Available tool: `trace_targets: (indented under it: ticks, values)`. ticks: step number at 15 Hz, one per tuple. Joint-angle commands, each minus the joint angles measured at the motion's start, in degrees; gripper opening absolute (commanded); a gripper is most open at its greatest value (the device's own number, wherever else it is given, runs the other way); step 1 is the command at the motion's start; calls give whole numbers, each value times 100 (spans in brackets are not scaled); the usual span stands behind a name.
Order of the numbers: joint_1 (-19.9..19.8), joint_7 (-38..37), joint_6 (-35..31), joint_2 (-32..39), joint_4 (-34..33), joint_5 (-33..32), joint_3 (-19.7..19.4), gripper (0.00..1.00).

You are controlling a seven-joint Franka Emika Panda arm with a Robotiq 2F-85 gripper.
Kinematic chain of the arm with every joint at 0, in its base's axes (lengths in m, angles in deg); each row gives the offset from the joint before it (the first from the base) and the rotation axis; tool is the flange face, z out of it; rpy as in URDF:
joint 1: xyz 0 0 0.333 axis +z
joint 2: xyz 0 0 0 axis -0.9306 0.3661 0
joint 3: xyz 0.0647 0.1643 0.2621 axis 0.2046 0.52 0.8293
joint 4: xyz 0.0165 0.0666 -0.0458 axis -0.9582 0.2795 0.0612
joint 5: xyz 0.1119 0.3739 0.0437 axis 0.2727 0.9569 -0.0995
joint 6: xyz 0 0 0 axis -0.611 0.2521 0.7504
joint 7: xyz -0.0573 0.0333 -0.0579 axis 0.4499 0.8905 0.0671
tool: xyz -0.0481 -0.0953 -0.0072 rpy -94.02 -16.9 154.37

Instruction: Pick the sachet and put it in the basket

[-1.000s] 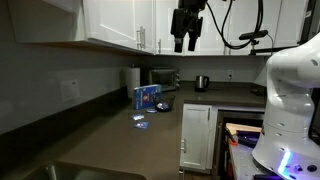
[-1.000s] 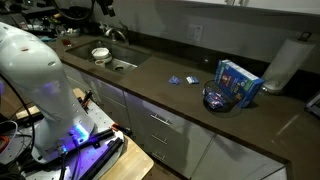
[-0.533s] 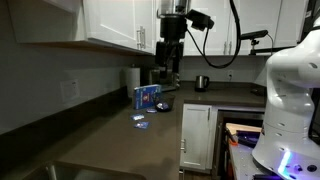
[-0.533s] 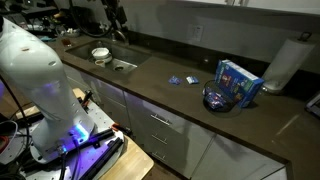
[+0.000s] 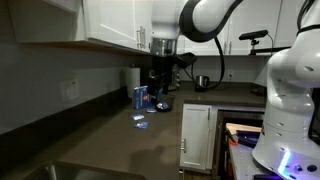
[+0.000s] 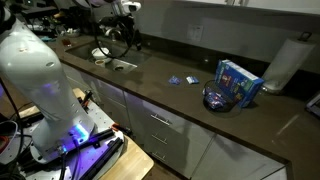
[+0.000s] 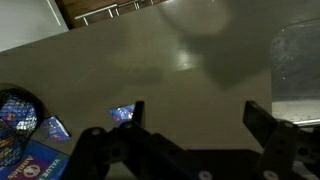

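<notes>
Two small blue sachets lie on the dark countertop, seen in an exterior view [image 6: 175, 80], in the other one [image 5: 140, 119] and in the wrist view [image 7: 122, 112]. The basket is a dark round mesh bowl standing by a small upright blue box [image 6: 237, 82]; it also shows in an exterior view [image 5: 145, 97] and at the lower left of the wrist view [image 7: 30, 160]. My gripper [image 7: 197, 115] is open and empty. It hangs above the counter between the sink and the sachets [image 6: 130, 42], well short of them.
A sink [image 6: 112, 62] holding a white bowl [image 6: 100, 54] lies at one end of the counter. A paper towel roll [image 6: 285, 65] stands beyond the basket. White cabinets [image 5: 120, 25] hang above, and a kettle [image 5: 201, 82] and an appliance stand at the back.
The arm has swung down from in front of the upper cabinets toward the countertop, and the gripper now hangs well above the counter. The sachets and the basket have not moved.
</notes>
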Motion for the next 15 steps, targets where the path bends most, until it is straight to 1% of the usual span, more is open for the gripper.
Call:
trace_targets:
  ticks: [1, 2, 4, 8, 10, 11, 12, 13, 15]
  values:
    - [-254, -580, -467, 907, -96, -740, 42, 100]
    - [-323, -782, -509, 1185, -201, -1031, 23, 100]
    - [-331, -1113, -508, 1659, -418, -1514, -113, 100]
    - [-91, -1459, -426, 2525, -1076, -2156, -652, 100]
    - [74, -1408, -397, 2872, -1352, -2186, -940, 100]
    - [151, -1168, -253, 3087, -1625, -2030, -1063, 100]
    - [260, -1206, -421, 2654, -1173, -1959, -1134, 100]
    - [316, -1193, -420, 2829, -1331, -1948, -1234, 100]
    - [367, -1180, -423, 3052, -1522, -1928, -1312, 100]
